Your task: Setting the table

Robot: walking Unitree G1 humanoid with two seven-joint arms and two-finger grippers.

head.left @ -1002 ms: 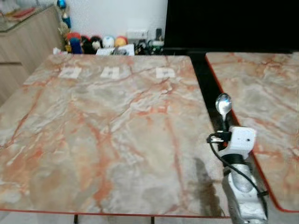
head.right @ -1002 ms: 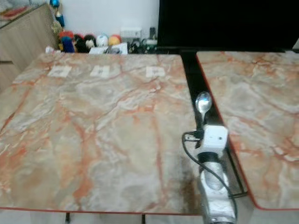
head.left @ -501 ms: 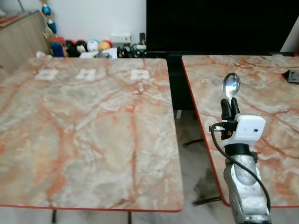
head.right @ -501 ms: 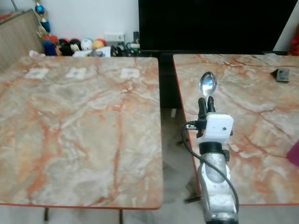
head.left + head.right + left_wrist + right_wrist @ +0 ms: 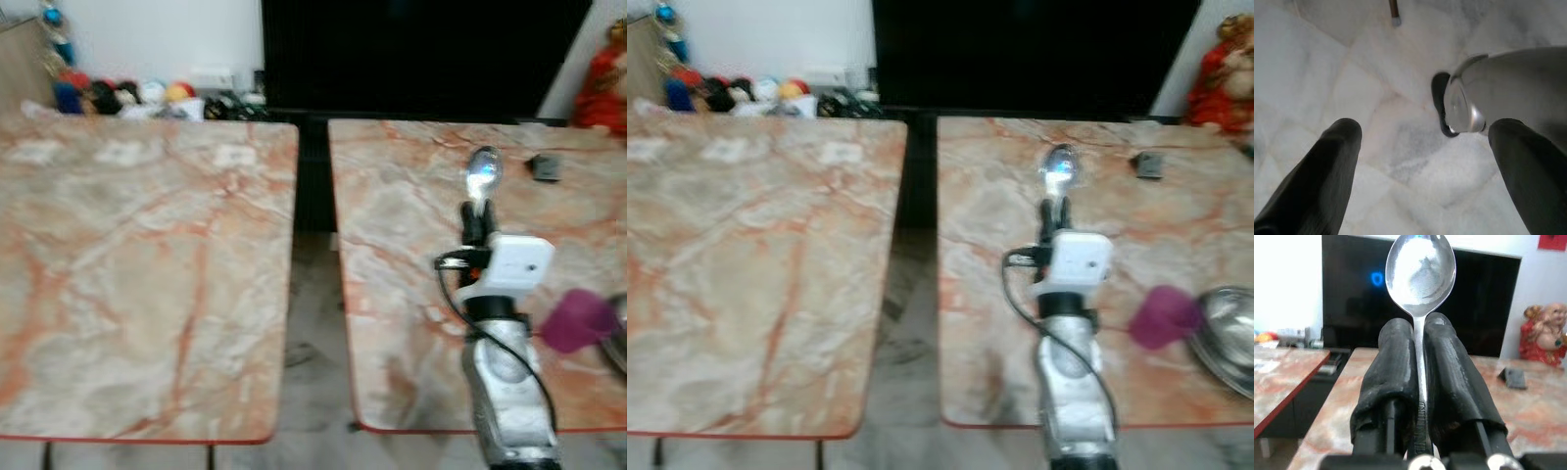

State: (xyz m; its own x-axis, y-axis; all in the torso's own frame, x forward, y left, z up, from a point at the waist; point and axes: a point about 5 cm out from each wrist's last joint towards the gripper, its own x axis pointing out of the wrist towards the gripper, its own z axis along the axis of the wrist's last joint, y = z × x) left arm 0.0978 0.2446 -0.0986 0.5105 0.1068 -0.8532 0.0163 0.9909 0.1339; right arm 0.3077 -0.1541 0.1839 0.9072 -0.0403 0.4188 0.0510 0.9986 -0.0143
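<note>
The spoon (image 5: 1420, 271) points forward and slightly up, bowl foremost, its handle pinched between the two black fingers (image 5: 1396, 377) of the right end effector (image 5: 475, 220), which is clamped tight on it. In the head views the spoon's shiny bowl sits above the white wrist block, and the silver right arm (image 5: 509, 392) reaches up from the near edge of the right-hand worktop (image 5: 392, 245), so the spoon is held in the air over that marbled, red-edged surface, not resting on it.

Just to the arm's right a purple cup-like thing (image 5: 1161, 315) lies on the same worktop (blurred, so its shape is hard to read), and beside that, at the picture's edge, is the rim of a metal bowl (image 5: 1225, 333). Farther back on this worktop lies a small dark object (image 5: 545, 166). A red and gold figurine (image 5: 1545, 330) stands beyond the far right corner, next to a large black screen (image 5: 411, 54) against the wall.

A second worktop (image 5: 127, 264) of the same marble pattern stands to the left, with a narrow gap between the two showing the floor. Small colourful items (image 5: 108, 96) line the wall behind it.

The left end effector (image 5: 1425, 161) hangs low over pale marble floor (image 5: 1327, 63), its fingers spread well apart, with part of the robot's silver body in front of it.
</note>
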